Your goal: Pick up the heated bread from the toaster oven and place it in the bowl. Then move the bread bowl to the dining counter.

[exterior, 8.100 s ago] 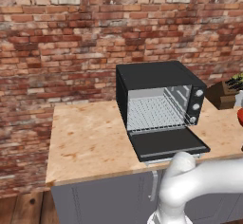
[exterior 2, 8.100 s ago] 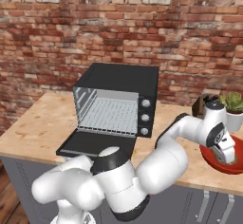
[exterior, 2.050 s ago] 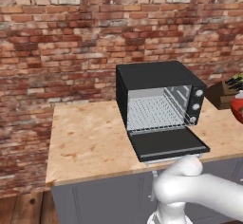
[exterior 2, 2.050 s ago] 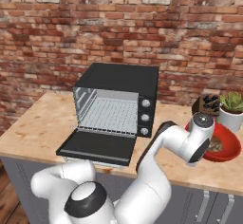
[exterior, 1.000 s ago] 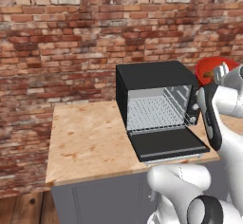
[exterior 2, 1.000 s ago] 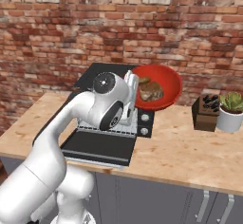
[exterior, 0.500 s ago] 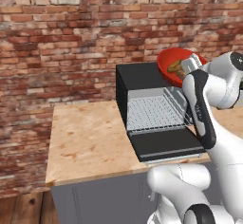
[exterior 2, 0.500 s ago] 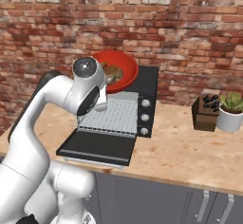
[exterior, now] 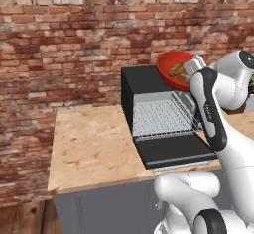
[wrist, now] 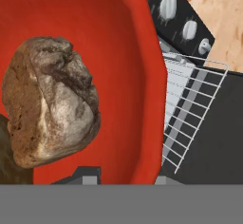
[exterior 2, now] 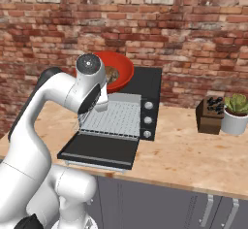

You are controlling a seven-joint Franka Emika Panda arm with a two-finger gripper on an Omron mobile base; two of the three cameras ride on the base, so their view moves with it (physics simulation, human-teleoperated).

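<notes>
The red bowl [exterior: 174, 70] is held up in the air over the toaster oven [exterior: 158, 115].

The bowl's rim is pinched by the gripper [wrist: 123, 179], whose jaws are well apart with the rim between them. The brown bread [wrist: 49, 100] is seen lying inside the bowl. The oven door is folded down flat and the wire rack [exterior 2: 113, 120] is bare. A plant pot [exterior 2: 235, 114] and a dark block [exterior 2: 211, 113] are set far to the right on the counter [exterior: 94, 144].

No readable text, labels or brand marks anywhere except on the robot arm's black panel; the toaster oven [exterior 2: 145, 102] knobs at 3 o'clock are blank too.
</notes>
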